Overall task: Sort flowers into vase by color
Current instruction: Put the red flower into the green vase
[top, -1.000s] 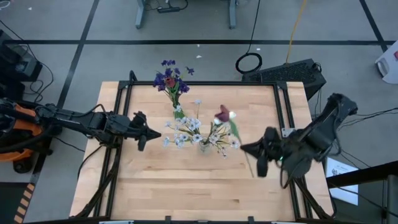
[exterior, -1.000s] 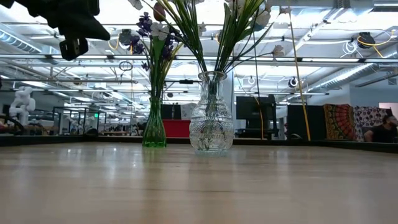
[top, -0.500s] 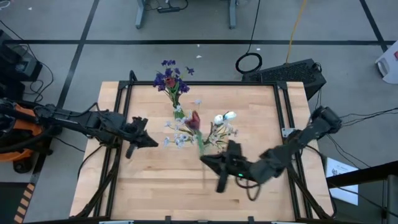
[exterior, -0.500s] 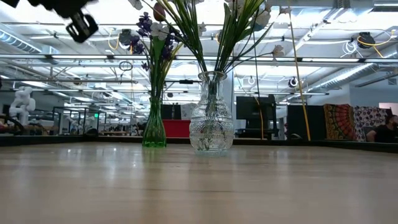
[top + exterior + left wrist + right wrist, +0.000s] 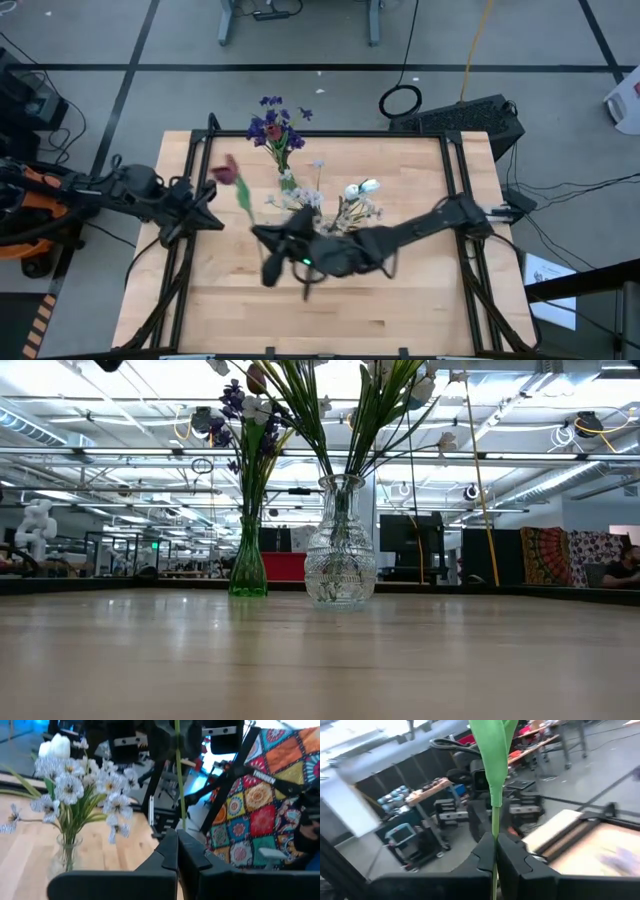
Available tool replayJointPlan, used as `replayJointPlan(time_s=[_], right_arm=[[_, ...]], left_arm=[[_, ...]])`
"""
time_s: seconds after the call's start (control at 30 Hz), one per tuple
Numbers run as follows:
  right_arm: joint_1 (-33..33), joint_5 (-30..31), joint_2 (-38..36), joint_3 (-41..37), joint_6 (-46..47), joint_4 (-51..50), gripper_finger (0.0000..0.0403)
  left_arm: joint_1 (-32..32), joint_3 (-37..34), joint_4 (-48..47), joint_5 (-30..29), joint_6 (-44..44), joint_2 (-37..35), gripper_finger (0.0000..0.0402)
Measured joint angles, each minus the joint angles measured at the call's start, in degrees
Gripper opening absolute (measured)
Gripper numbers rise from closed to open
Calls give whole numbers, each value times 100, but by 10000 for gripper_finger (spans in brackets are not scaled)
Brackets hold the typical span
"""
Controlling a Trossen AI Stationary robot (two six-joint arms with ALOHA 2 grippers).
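My right gripper [image 5: 257, 232] reaches across the table to the left of the clear vase [image 5: 325, 232] and is shut on a dark red tulip [image 5: 225, 170], well above the table. The clear vase [image 5: 340, 560] holds white tulips and pale sprays [image 5: 300, 205]. At the far edge, the green vase [image 5: 247, 570] holds purple flowers [image 5: 272, 125] and a red bud. My left gripper [image 5: 213, 222] is shut on nothing at the table's left, pointing level at the tulip's stem [image 5: 179, 780]. My right gripper pinches the tulip's green stem [image 5: 494, 834] between its two fingers, well below the bud. The fingers point level, coming from the table's right, and lie across the stem. The tulip is lifted clear, rising above the fingers and leaning toward the table's far left.
Black frame rails [image 5: 190, 180] run along the table's left and right edges. Bare wood [image 5: 330, 310] lies between the vases and the near edge. A black case [image 5: 470, 115] and a cable coil [image 5: 400, 100] lie on the floor beyond the far right corner.
My right gripper has swept from the table's right side toward its left edge, passing the clear vase on its near side, carrying the red tulip clear of the table. My left gripper has drawn back toward the left edge, risen and rolled, staying shut.
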Motion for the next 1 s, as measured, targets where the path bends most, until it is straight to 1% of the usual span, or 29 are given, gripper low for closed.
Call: replayJointPlan(time_s=[0.13, 0.23, 0.3, 0.47, 0.5, 0.57, 0.67, 0.87, 1.0], right_arm=[[-348, -719, 666, 1011, -2, -183, 0], [-542, -1069, 1020, 1431, 6, -200, 0], [-633, -1209, 1055, 1375, 30, -95, 0], [-776, -1268, 1054, 1375, 189, -439, 0], [-785, -1269, 1054, 1375, 147, -438, 0], [-817, -1270, 1054, 1375, 88, -440, 0], [-860, -1268, 1054, 1375, 33, -434, 0], [-942, -1268, 1054, 1375, -19, -459, 0], [-990, -1266, 1052, 1375, -19, -536, 0]], left_arm=[[0, -2, 259, -59, 28, 43, 7], [0, -2, 466, -123, 2, 95, 30], [0, -2, 530, -123, 6, 124, 51], [0, -4, 538, -184, -7, 154, 104], [0, -4, 537, -225, 0, 161, 112], [0, -4, 540, -484, -4, 191, 124], [2, -4, 532, -824, -11, 268, 131], [2, -4, 552, -853, -9, 555, 132], [2, -7, 767, -852, -7, 770, 132]])
